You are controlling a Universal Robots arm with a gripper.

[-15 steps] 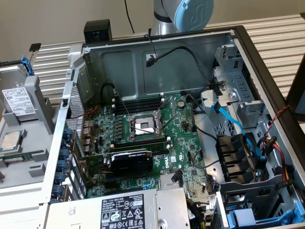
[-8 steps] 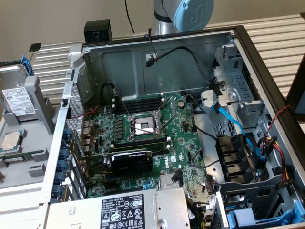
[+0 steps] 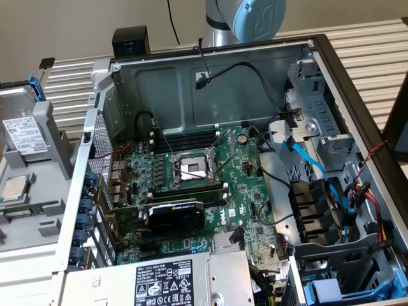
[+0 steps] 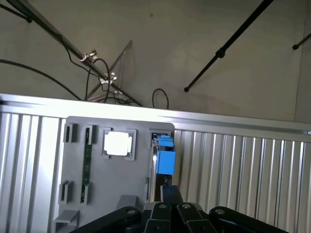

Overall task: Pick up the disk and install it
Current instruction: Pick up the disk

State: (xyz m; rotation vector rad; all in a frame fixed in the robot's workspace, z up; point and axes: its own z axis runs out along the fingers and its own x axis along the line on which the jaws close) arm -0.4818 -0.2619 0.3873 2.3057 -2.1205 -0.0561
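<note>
Silver-grey arm tube at the exterior view's top centre, capped by a round light-blue joint cover with pale lettering; black pincer with round pivot pins

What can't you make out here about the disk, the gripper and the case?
- Disk: exterior view, partly cut off by that view's left edge; label print too small to read.
- Gripper: wrist view, mostly cut off by the frame; contact with the disk unclear.
- Power supply: exterior view, cut off by the lower edge.
</note>
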